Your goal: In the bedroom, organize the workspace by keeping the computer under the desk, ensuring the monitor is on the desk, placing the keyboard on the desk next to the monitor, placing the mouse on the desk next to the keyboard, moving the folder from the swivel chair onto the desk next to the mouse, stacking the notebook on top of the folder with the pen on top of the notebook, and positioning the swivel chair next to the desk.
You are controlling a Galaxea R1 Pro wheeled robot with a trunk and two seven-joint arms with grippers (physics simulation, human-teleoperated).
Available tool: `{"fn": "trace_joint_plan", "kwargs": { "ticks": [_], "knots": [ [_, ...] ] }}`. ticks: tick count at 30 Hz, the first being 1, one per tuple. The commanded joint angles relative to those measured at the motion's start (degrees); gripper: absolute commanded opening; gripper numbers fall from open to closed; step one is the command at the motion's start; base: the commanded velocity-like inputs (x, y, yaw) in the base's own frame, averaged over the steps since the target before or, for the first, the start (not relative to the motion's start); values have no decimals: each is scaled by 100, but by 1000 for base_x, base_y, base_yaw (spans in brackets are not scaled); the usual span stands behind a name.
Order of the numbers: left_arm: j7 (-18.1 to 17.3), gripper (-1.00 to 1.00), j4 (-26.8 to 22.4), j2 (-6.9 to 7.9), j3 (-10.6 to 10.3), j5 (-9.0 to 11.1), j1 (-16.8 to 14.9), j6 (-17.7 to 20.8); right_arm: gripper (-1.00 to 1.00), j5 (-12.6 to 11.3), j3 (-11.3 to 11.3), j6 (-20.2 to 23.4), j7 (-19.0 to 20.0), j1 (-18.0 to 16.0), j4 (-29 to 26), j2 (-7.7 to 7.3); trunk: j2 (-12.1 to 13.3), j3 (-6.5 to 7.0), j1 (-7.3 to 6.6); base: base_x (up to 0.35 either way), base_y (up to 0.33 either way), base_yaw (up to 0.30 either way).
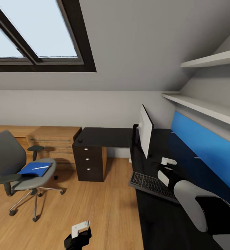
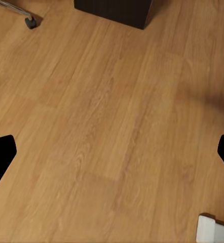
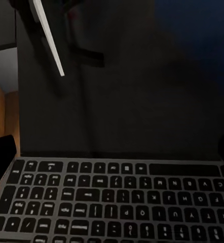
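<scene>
Above the desk (image 1: 156, 222), the right gripper (image 1: 166, 167) hovers over the keyboard (image 1: 153, 184), which lies on the black top just below and in front of its fingers, with the monitor (image 1: 145, 130) standing beyond; its jaws look spread, empty. Lower, the left gripper (image 1: 81, 227) hangs open over bare floor (image 2: 107, 126), well apart from the chair (image 1: 14, 163) bearing the blue folder (image 1: 35, 169) and pen (image 1: 41, 167).

Keyboard (image 3: 117, 200) at the desk (image 3: 142, 101) front edge: key legends present, several letters readable. No other text, brand or number legible anywhere.
</scene>
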Motion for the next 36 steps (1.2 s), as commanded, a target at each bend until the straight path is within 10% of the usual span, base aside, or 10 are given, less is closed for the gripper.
{"fn": "trace_joint_plan", "kwargs": {
  "ticks": [1, 36],
  "knots": [
    [38, 100, -1, 4, -34, 61, -8, -40, 100, -37, 11, -7, -14, -5, -1, 0, -11, -12, 4, 75, 0, 0],
    [10, 100, -765, 208, -20, 130, -8, -3, 100, -27, 25, 59, -6, 30, 17, 9, -11, -12, 4, 79, -59, 0]
  ]
}}
